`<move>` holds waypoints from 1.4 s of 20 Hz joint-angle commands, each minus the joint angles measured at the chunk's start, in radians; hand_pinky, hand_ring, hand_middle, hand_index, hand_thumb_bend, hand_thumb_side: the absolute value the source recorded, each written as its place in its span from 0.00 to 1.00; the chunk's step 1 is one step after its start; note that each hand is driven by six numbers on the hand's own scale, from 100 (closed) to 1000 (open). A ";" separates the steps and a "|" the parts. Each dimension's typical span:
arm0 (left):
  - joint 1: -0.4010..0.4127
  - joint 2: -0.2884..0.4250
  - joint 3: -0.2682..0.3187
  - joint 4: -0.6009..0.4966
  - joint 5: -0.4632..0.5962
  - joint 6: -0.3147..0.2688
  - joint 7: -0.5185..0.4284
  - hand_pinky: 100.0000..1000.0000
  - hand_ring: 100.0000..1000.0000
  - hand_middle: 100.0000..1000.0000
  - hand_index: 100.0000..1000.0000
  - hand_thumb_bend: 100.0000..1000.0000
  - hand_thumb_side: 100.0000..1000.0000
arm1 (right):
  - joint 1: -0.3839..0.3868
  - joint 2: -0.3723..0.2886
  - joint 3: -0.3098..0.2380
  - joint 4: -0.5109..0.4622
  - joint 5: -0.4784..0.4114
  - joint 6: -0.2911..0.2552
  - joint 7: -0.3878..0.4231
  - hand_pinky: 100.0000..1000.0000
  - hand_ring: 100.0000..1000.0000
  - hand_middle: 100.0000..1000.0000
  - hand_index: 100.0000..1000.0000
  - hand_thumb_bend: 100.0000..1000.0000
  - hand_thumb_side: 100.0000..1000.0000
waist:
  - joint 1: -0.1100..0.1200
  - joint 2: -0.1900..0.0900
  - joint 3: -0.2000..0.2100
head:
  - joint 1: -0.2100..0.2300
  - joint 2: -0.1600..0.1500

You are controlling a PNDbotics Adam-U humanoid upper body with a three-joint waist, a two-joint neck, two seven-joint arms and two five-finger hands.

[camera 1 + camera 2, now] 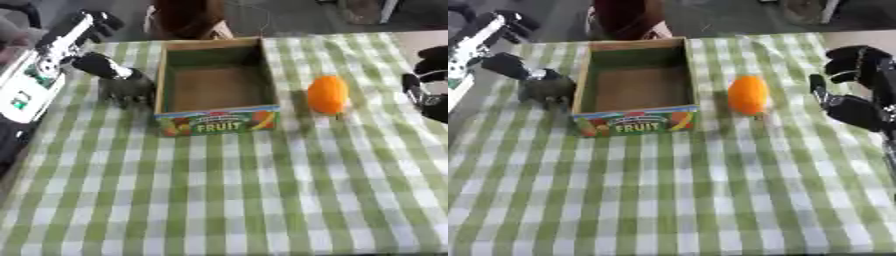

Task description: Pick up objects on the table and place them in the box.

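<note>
Holding its fingers open above a small dark object (125, 87) just left of the empty fruit box (217, 102), the left hand (103, 66) seems ready to pick, while the orange fruit (748, 94) waits right of it near the right hand (852, 107), fingers unclear.

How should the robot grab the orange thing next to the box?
Probably round its wide middle, coming from the right with the right hand, which is nearest. The orange fruit is smooth and oval with no handle, and it sits on the checked cloth apart from the box, so fingers fit on both sides.
</note>
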 commanded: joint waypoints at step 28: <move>-0.099 -0.134 0.127 0.322 -0.527 -0.190 -0.088 0.70 0.61 0.56 0.66 0.49 0.06 | -0.014 -0.007 -0.003 -0.006 -0.010 -0.004 0.005 0.62 0.63 0.53 0.69 0.14 0.00 | -0.013 -0.007 -0.006 | -0.010 -0.009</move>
